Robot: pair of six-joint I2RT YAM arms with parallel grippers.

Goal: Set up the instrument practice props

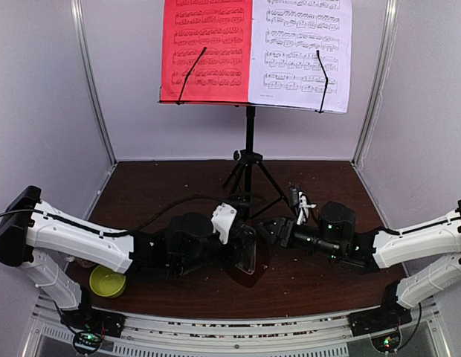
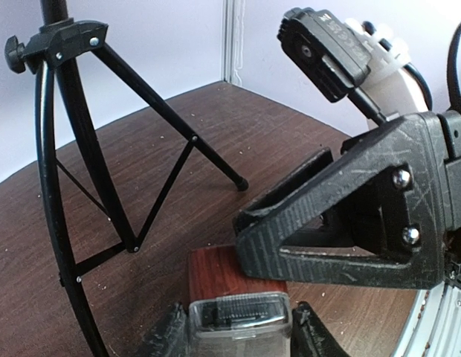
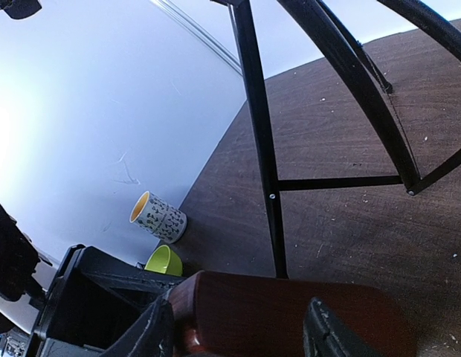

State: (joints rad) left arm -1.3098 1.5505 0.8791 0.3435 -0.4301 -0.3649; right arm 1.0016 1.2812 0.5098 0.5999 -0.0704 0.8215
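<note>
The black music stand point(image 1: 250, 141) rises at the back, a red music sheet point(image 1: 208, 44) and a white one point(image 1: 301, 44) side by side on its desk. In front of its tripod legs point(image 2: 89, 149) the metronome point(image 1: 247, 260) sits between both arms. My left gripper point(image 2: 238, 327) is shut on its clear cover point(image 2: 238, 316), a finger on each side. The dark-red body point(image 3: 290, 312) shows beyond the cover. My right gripper point(image 3: 242, 335) is open at that body on the opposite side, and one of its fingers point(image 2: 312, 223) presses the red wood.
A patterned mug point(image 3: 158, 217) with an orange inside and a lime-green bowl point(image 3: 163, 260) stand by the left wall; the bowl point(image 1: 108, 281) lies under the left arm. White walls close in the dark wooden table point(image 1: 178, 186) on three sides.
</note>
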